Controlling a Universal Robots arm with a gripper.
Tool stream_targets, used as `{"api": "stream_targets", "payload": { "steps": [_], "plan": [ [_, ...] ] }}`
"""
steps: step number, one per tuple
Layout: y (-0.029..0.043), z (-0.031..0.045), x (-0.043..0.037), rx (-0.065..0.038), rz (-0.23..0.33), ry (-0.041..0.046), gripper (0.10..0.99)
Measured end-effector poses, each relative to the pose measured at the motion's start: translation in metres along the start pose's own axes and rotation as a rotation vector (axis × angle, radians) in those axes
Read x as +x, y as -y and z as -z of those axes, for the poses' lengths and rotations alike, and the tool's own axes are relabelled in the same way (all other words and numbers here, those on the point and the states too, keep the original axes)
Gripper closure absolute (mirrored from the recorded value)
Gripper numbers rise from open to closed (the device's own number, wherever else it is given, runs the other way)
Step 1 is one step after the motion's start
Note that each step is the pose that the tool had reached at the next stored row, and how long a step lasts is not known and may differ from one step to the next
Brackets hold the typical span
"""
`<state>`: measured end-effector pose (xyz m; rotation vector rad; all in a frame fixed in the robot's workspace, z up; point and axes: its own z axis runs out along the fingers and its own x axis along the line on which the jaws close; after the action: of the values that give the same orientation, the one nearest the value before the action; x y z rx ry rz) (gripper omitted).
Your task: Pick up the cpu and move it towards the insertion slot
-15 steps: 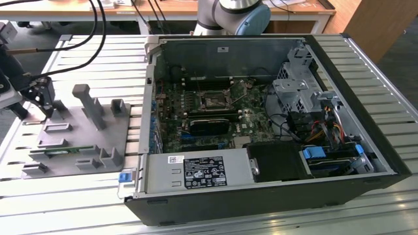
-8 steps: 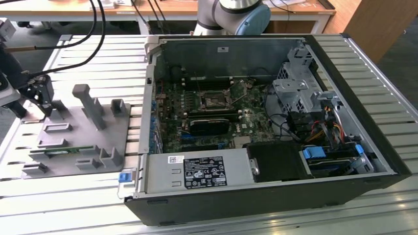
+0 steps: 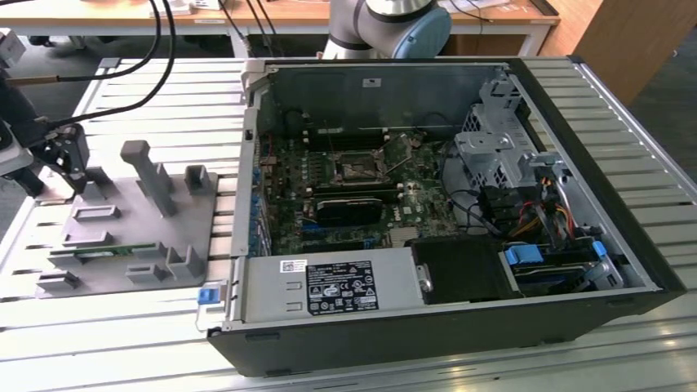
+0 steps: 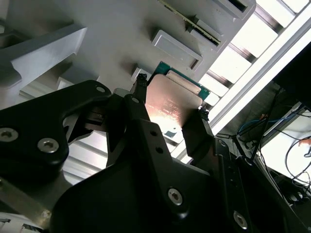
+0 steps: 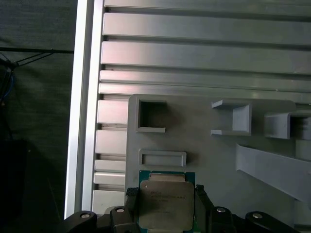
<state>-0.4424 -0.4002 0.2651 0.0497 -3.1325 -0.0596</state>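
Silver-topped cpu (image 5: 164, 206) sits clamped edge to edge in the black claw (image 5: 166, 194), right over the grey fixture (image 5: 194, 145) on the slatted surface (image 5: 194, 53), well apart from the insertion slot (image 3: 357, 169) inside the open computer case (image 3: 623, 204).

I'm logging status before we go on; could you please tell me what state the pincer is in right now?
Pincer: closed, holding the cpu by two opposite edges, above the fixture.

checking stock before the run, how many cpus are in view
1: the cpu is clamped in the gripper at the grey fixture; the insertion slot looks empty.
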Motion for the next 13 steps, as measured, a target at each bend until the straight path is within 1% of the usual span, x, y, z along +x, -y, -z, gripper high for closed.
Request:
{"api": "stream_targets", "payload": {
  "steps": [13],
  "plan": [
    [-0.0001,0.0035,0.0000,0.000,0.000,0.0000,0.541]
  ]
}}
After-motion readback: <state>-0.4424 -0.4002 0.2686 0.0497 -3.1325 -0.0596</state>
